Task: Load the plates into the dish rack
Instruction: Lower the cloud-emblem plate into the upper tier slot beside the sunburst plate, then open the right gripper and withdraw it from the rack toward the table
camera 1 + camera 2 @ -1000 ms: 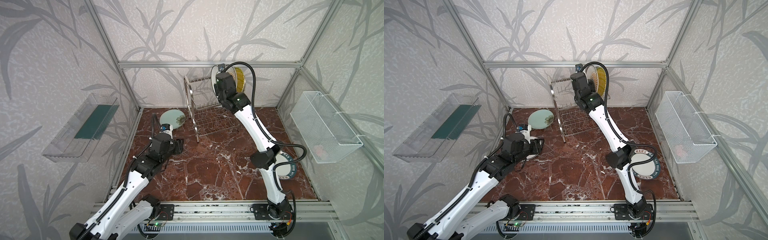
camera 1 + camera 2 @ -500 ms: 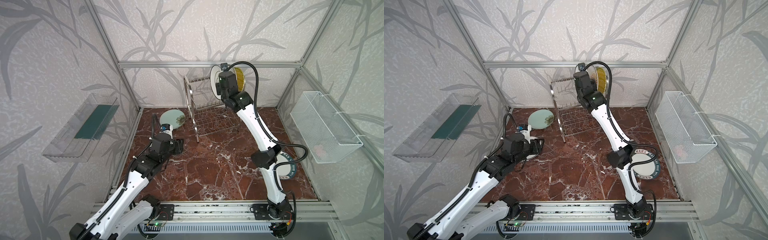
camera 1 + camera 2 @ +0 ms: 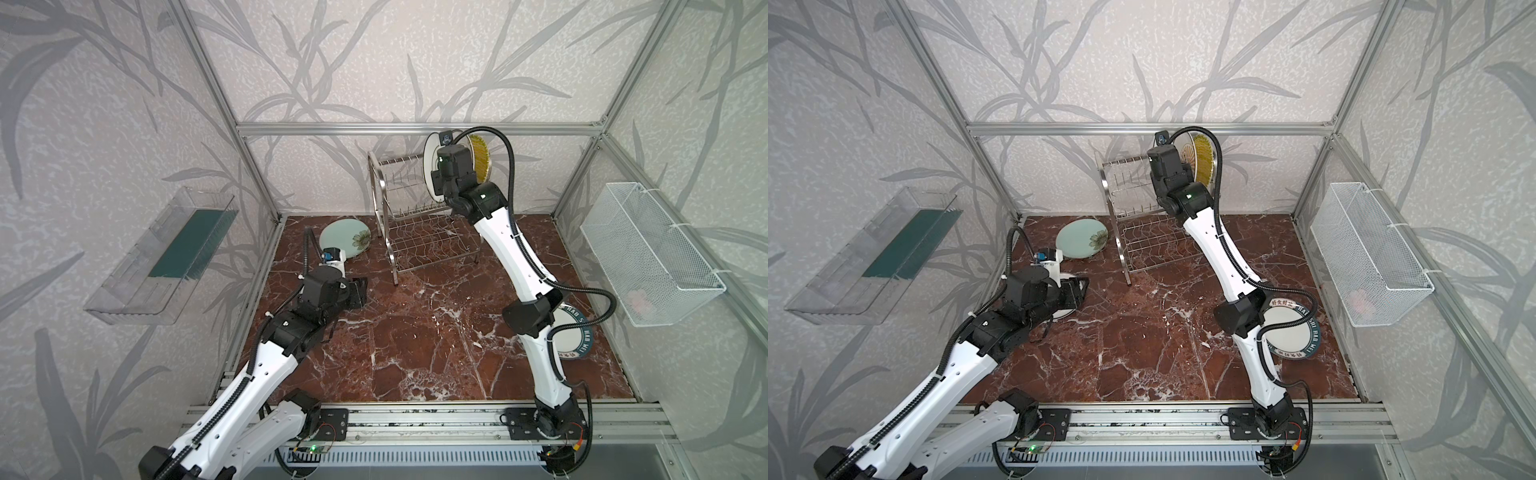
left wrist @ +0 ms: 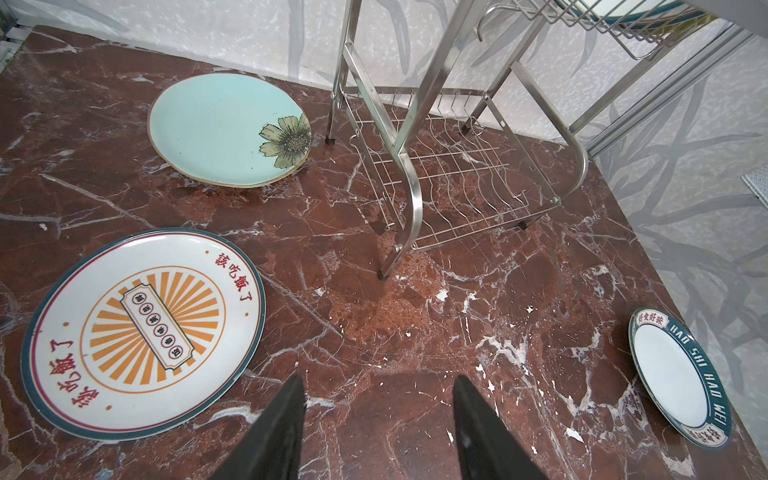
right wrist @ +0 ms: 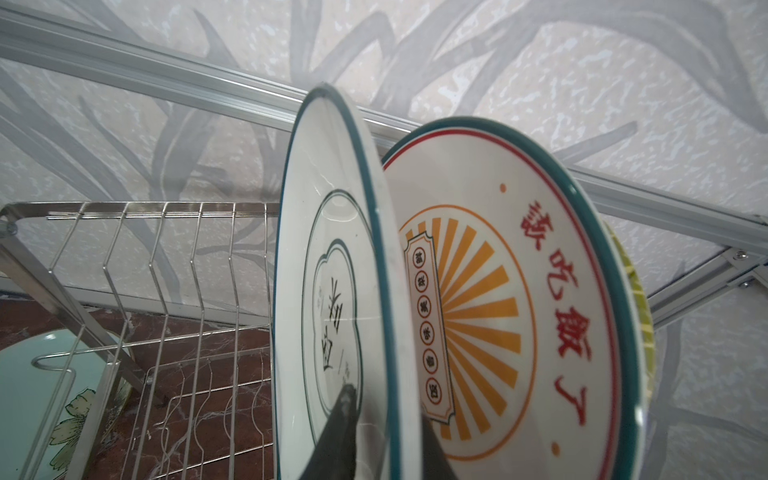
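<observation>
Right gripper (image 5: 384,411) straddles the rim of the quatrefoil plate (image 5: 328,266), upright in the upper tier of the dish rack (image 4: 411,199) beside a sunburst plate (image 5: 498,291); pinching or merely flanking, I cannot tell. Left gripper (image 4: 378,386) hangs spread and empty above the table (image 4: 415,332). Glazed ceramic looks stiff, slick and chippable: best taken by the rim.

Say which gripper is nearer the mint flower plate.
Left. The left gripper hangs close by the mint plate; the right gripper is up at the dish rack's top tier.
</observation>
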